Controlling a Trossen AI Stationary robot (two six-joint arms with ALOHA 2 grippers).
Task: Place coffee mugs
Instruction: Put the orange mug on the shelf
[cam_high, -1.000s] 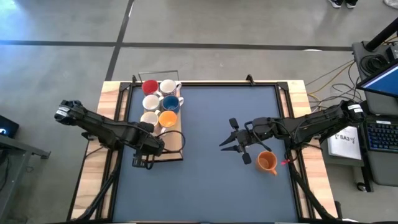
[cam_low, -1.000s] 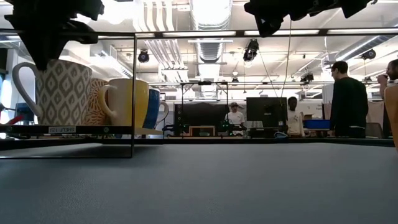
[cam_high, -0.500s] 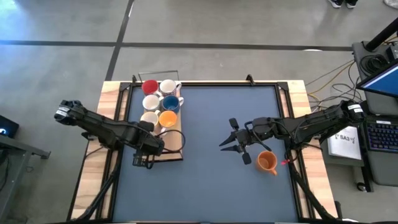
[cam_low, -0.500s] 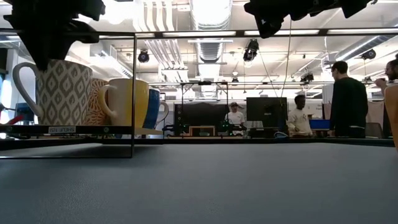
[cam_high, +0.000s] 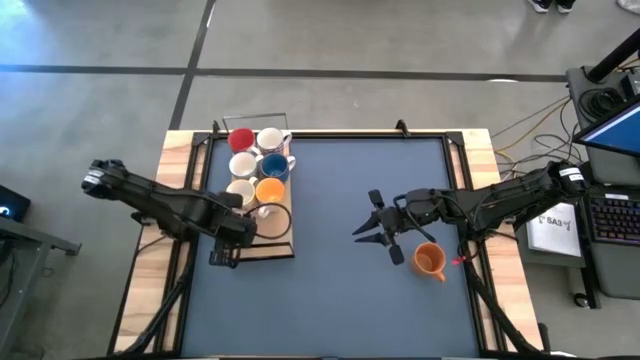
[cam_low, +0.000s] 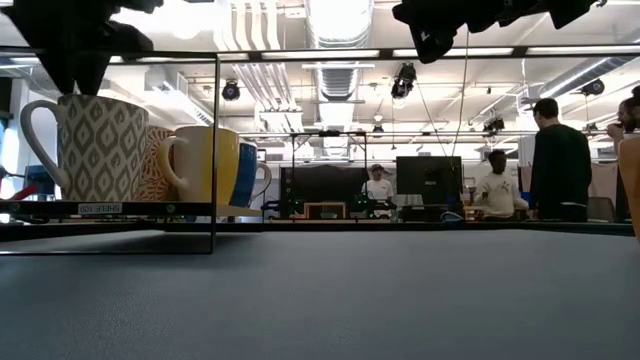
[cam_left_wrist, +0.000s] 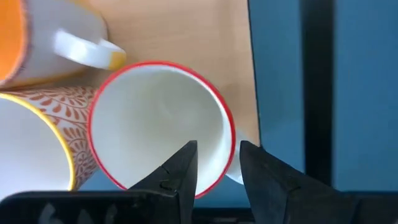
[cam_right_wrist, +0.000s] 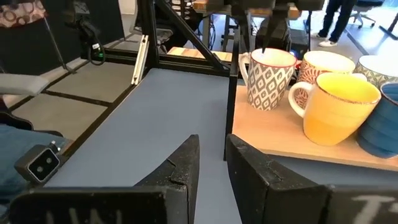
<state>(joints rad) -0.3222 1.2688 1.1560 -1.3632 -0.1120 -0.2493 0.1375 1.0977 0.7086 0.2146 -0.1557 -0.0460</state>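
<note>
Hovering over the wooden board (cam_high: 283, 246) at the counter's left edge, the left end effector (cam_left_wrist: 214, 163) has its two fingers a little apart, one on each side of the rim of a red-rimmed mug (cam_left_wrist: 158, 121). The fingers do not seem to press the rim, so I judge that this mug is already released and stands on the board by itself. In the high view the left end effector (cam_high: 232, 238) sits just at the near end of the group of mugs. This group stands in two rows on the board: a red mug (cam_high: 241, 139) and a cream mug (cam_high: 271, 140) at the far end, then a white mug (cam_high: 243, 164) beside a blue mug (cam_high: 275, 166), then another pale mug (cam_high: 240, 189) beside a yellow-orange mug (cam_high: 270, 191).

One orange mug (cam_high: 429, 260) is not yet placed. It stands alone near the counter's right edge, just beside the right end effector (cam_high: 378, 230), which hangs above the blue mat (cam_high: 340, 300) with its fingers partly open and holds nothing.

The step in hand, as I judge it, is the setting down of the red-rimmed mug. The next move asks the left arm to lift straight up, so that the fingers do not catch the rim, and then the orange mug must be taken to the board.
</note>
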